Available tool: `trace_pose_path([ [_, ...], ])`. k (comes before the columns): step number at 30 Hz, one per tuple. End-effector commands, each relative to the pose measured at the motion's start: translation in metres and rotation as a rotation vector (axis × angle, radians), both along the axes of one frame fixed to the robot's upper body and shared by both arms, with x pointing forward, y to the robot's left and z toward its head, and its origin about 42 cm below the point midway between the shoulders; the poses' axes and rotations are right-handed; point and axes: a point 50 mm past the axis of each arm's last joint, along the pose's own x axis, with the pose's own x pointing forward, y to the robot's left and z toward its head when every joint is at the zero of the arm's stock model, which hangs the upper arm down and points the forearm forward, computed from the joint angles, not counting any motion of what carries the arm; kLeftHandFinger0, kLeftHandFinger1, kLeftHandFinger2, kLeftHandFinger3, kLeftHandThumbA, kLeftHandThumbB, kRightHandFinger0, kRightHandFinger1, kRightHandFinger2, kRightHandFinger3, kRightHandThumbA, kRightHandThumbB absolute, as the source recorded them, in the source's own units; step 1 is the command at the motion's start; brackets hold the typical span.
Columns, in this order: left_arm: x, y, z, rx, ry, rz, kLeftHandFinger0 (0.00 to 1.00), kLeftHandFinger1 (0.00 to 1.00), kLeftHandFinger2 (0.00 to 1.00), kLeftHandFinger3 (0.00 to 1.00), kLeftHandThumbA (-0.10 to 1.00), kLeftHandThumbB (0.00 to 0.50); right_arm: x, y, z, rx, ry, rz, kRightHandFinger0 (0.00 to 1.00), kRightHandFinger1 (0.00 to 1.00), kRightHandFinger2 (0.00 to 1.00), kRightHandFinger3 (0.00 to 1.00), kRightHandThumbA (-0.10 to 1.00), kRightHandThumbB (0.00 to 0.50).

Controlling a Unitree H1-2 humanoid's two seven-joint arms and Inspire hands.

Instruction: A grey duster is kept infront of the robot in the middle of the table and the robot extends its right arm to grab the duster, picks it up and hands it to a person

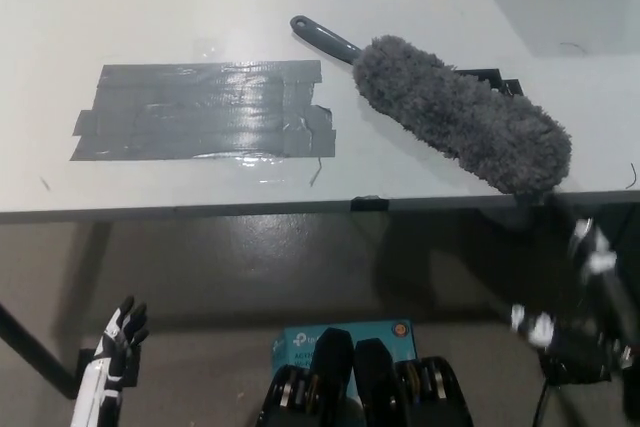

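The left hand is well apart from the duster (460,112), the right hand's fingers close to its tip.

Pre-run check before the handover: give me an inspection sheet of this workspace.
Surface: white table, a grey tape patch stuck on it.
Job's things: grey duster lying at the table's front right edge, handle pointing up-left.
Clutter: a black object partly hidden behind the duster.
Hands: left hand low at the lower left, holding nothing; right hand blurred close to the duster's tip, state unclear.
Cables: thin stray wires far right.
Surroundings: dark floor, teal box.
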Motion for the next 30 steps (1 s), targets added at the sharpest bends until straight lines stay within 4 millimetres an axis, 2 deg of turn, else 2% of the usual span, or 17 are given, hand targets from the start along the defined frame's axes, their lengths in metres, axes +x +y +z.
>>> trace_pose_path([
  [1,0.004,0.0,0.009,0.033,-0.076,-0.014,1.0,1.0,1.0,1.0,1.0,0.419,0.052,-0.007,0.085,-0.266,-0.042,-0.131,1.0,1.0,1.0,1.0,0.94,0.398],
  [2,0.005,0.001,0.007,0.033,-0.07,-0.014,1.0,1.0,1.0,1.0,1.0,0.424,0.064,-0.005,0.093,-0.279,-0.041,-0.133,1.0,1.0,1.0,1.0,0.92,0.383],
  [4,0.002,0.001,0.001,0.043,-0.047,-0.009,1.0,1.0,1.0,1.0,1.0,0.438,0.1,0.004,0.112,-0.325,-0.016,-0.147,1.0,1.0,1.0,1.0,0.84,0.363],
  [7,0.001,0.001,-0.004,0.038,-0.029,-0.003,1.0,1.0,1.0,1.0,1.0,0.452,0.14,0.015,0.126,-0.435,0.053,-0.176,1.0,1.0,1.0,1.0,0.89,0.365],
  [8,0.0,0.0,-0.005,0.052,-0.026,-0.001,1.0,1.0,1.0,1.0,1.0,0.446,0.154,0.017,0.127,-0.455,0.088,-0.181,1.0,1.0,1.0,1.0,0.9,0.383],
  [9,0.0,0.0,-0.006,0.057,-0.025,-0.001,1.0,1.0,1.0,1.0,1.0,0.446,0.16,0.017,0.128,-0.464,0.103,-0.185,1.0,1.0,1.0,1.0,0.9,0.388],
  [10,-0.001,-0.001,-0.006,0.068,-0.022,-0.007,1.0,1.0,1.0,1.0,1.0,0.449,0.182,0.021,0.126,-0.499,0.162,-0.201,1.0,1.0,1.0,1.0,0.91,0.409],
  [12,-0.002,-0.003,-0.007,0.074,-0.02,-0.015,1.0,1.0,1.0,1.0,1.0,0.452,0.203,0.024,0.123,-0.536,0.209,-0.229,1.0,1.0,1.0,1.0,0.91,0.435],
  [15,-0.004,-0.005,-0.008,0.095,-0.015,-0.038,1.0,1.0,1.0,1.0,1.0,0.428,0.239,0.03,0.113,-0.587,0.32,-0.257,1.0,1.0,1.0,1.0,0.91,0.461],
  [17,-0.005,-0.008,-0.008,0.096,-0.01,-0.052,1.0,1.0,1.0,1.0,1.0,0.427,0.259,0.035,0.106,-0.641,0.396,-0.271,1.0,1.0,1.0,1.0,0.96,0.484],
  [20,-0.005,-0.01,-0.009,0.097,-0.012,-0.057,1.0,1.0,1.0,1.0,1.0,0.424,0.273,0.042,0.104,-0.683,0.443,-0.292,1.0,1.0,1.0,1.0,0.97,0.487],
  [21,-0.004,-0.01,-0.008,0.098,-0.012,-0.058,1.0,1.0,1.0,1.0,1.0,0.424,0.275,0.043,0.104,-0.686,0.448,-0.295,1.0,1.0,1.0,1.0,0.95,0.462],
  [22,-0.003,-0.011,-0.008,0.101,-0.013,-0.06,1.0,1.0,1.0,1.0,1.0,0.428,0.278,0.044,0.104,-0.695,0.454,-0.301,1.0,1.0,1.0,1.0,0.95,0.474],
  [24,-0.001,-0.013,-0.008,0.107,-0.018,-0.067,1.0,1.0,1.0,1.0,1.0,0.425,0.29,0.048,0.103,-0.724,0.484,-0.312,1.0,1.0,1.0,1.0,0.97,0.468],
  [25,0.0,-0.015,-0.008,0.106,-0.019,-0.071,1.0,1.0,1.0,1.0,1.0,0.424,0.295,0.049,0.099,-0.742,0.516,-0.313,1.0,1.0,1.0,1.0,1.0,0.495],
  [30,-0.001,-0.016,-0.009,0.103,-0.017,-0.069,1.0,1.0,1.0,1.0,1.0,0.425,0.302,0.051,0.086,-0.78,0.579,-0.33,1.0,1.0,1.0,1.0,0.99,0.496],
])
